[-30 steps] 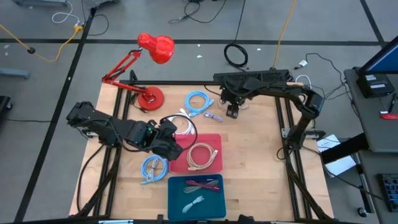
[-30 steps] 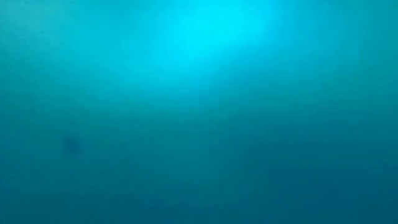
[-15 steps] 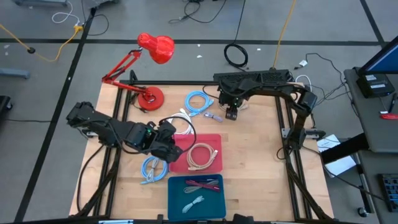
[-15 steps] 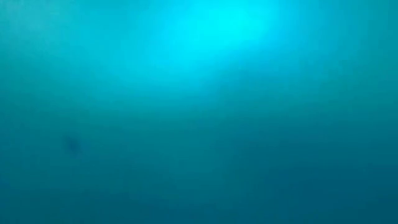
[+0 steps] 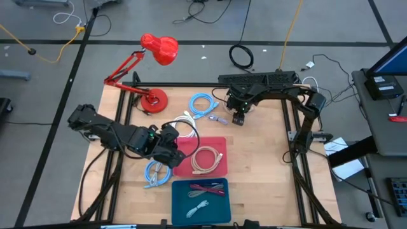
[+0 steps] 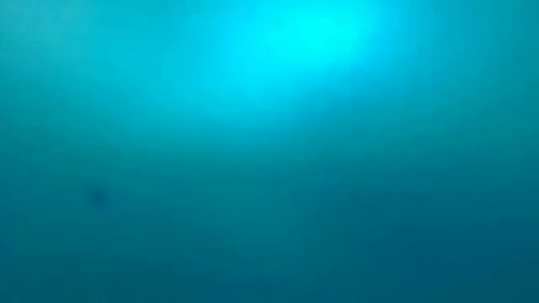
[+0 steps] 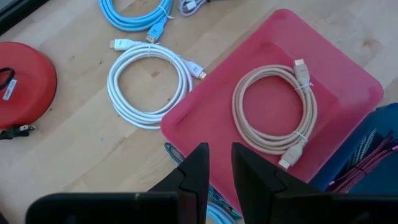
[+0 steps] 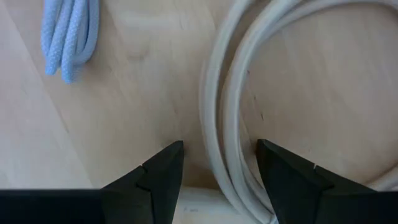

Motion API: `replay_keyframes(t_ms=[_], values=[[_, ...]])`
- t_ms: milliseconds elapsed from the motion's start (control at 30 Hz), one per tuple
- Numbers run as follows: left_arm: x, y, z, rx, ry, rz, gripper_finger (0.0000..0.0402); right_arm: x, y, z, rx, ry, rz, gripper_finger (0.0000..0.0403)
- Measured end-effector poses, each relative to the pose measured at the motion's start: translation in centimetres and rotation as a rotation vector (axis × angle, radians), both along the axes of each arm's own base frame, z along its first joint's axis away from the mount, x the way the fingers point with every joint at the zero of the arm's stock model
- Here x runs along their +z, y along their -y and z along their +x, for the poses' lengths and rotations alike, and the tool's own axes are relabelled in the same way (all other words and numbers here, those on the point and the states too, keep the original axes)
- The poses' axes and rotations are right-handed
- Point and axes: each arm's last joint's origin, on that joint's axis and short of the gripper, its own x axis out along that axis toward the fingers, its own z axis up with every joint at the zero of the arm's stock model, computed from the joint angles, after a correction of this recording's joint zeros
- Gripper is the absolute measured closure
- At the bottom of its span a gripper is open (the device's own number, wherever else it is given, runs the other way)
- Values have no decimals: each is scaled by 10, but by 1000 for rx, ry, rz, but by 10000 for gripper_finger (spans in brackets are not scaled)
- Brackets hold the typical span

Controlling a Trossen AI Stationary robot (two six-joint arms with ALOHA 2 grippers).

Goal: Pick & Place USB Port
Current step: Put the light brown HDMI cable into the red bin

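While half open, right pincer (image 8: 221, 155) astride a pale cable loop (image 8: 221, 106).

A robotics lab: framed wooden table (image 5: 254, 159), grey floor strewn with cables (image 5: 241, 56).

Two matte black jointed arms, boxy segments, dark cabling along the links. Left gripper (image 7: 219, 171) and right gripper (image 8: 219, 168): black, wedge-shaped, angular fingers.

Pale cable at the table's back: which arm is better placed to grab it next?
Right. The right gripper straddles the pale cable, jaws open; the left gripper sits by the red tray.
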Motion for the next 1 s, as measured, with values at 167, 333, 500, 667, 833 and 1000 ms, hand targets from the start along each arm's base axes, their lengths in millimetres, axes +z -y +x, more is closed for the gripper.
replay_keyframes(t_ms=[167,333,500,667,833,1000], values=[[0,0,0,5,2,-2,330,-14,-6,-12,-14,-34,45,242],[0,0,0,6,5,-4,330,-22,-12,-21,-33,-85,88,365],[0,0,0,9,8,-6,330,-22,-15,-26,-99,-150,73,381],[0,2,0,9,13,-6,330,17,-24,-37,-136,-220,7,381],[1,4,0,10,26,10,330,98,-39,-36,-193,-11,-123,391],[1,3,0,15,31,22,330,159,-89,-33,-203,193,-21,391]])
